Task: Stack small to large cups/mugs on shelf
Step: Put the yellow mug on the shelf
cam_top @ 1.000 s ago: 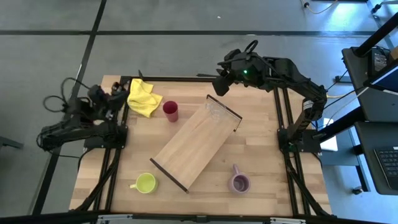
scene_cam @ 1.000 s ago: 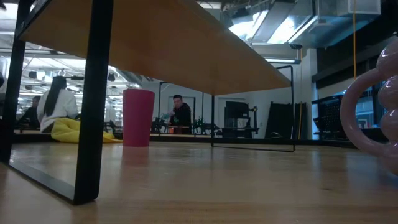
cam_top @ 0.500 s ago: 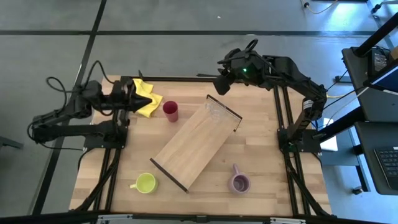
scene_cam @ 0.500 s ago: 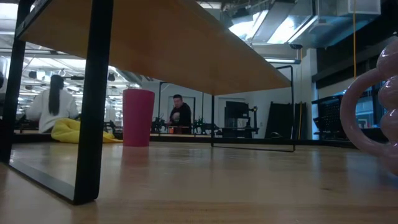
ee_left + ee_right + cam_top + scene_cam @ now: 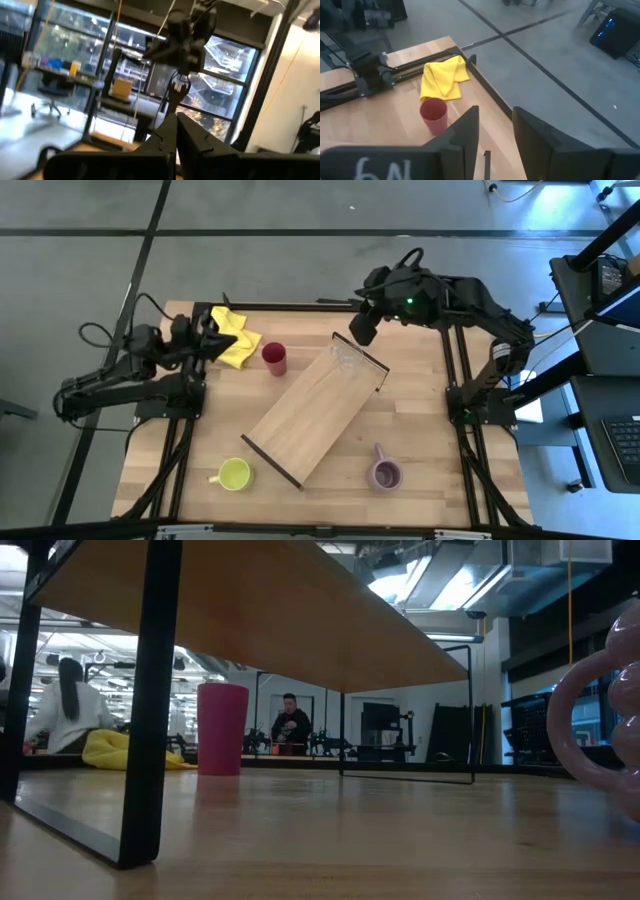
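Note:
The dark red tumbler (image 5: 274, 358) stands upright on the table beside the far-left corner of the shelf (image 5: 315, 408); it also shows in the low view (image 5: 222, 728) and the right wrist view (image 5: 434, 115). The shelf lies slantwise, raised on its dark end rails (image 5: 145, 700). The lime-yellow mug (image 5: 234, 473) stands near the front left, the lilac mug (image 5: 384, 473) near the front right. My left gripper (image 5: 218, 340) is shut and empty, above the table's far left by the yellow cloth. My right gripper (image 5: 360, 330) is open and empty, above the shelf's far end.
A yellow cloth (image 5: 232, 335) lies crumpled at the far left corner, left of the tumbler. The lilac mug's handle (image 5: 590, 710) looms close at the low view's right. People show in the room beyond the table. Bare tabletop lies right of the shelf.
My left arm has unfolded from the table's left edge, and its gripper has gone toward the table's right, to the yellow cloth's left edge. My right gripper has shifted a little toward the near edge. The cups and the shelf have kept still.

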Controlling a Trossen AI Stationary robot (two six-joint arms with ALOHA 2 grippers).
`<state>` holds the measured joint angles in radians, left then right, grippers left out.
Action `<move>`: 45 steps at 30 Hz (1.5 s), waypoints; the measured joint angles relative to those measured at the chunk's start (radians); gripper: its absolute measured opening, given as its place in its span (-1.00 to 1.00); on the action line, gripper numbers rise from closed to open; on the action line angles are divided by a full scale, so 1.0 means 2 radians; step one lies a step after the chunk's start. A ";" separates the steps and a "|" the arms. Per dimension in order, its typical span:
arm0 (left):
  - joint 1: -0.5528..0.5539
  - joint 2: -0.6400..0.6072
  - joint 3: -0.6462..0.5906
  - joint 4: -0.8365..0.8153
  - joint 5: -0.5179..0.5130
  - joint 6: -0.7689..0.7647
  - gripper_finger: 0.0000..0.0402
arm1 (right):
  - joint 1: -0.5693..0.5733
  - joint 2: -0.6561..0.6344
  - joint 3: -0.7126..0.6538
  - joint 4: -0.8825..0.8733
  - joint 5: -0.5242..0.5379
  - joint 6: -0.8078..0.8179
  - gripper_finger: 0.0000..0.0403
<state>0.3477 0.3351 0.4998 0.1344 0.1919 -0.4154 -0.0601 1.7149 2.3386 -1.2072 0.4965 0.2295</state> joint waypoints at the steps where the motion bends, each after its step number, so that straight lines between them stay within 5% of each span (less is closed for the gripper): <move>1: 0.000 -0.014 -0.012 -0.005 0.004 -0.022 -1.00 | 0.000 -0.003 0.000 0.000 0.000 0.000 -0.40; 8: -0.012 -0.070 -0.001 -0.073 0.130 -0.126 -1.00 | 0.000 -0.022 0.000 -0.008 0.000 0.015 -0.40; 16: -0.014 -0.058 0.103 -0.490 0.161 -0.090 -1.00 | 0.000 -0.025 0.000 -0.048 0.000 0.041 -0.40; 19: -0.014 -0.041 0.136 -0.581 0.184 -0.090 -0.99 | 0.000 -0.025 0.000 -0.054 0.000 0.049 -0.40; 26: -0.014 -0.033 0.196 -0.589 0.187 -0.131 -0.80 | -0.002 -0.025 0.000 -0.054 0.001 0.053 -0.40; 33: -0.014 -0.008 0.268 -0.444 0.148 -0.129 -0.77 | -0.002 -0.025 0.000 -0.051 0.012 0.055 -0.40; 40: -0.014 0.121 0.395 -0.694 0.135 0.008 -0.78 | -0.002 -0.025 0.000 -0.051 0.013 0.080 -0.40; 45: -0.014 0.187 0.464 -0.773 0.132 0.069 -0.78 | -0.002 -0.025 0.000 -0.055 0.012 0.080 -0.40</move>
<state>0.3202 0.7096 1.4281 -1.4110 0.4566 -0.2767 -0.0635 1.6642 2.3390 -1.3165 0.5213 0.3900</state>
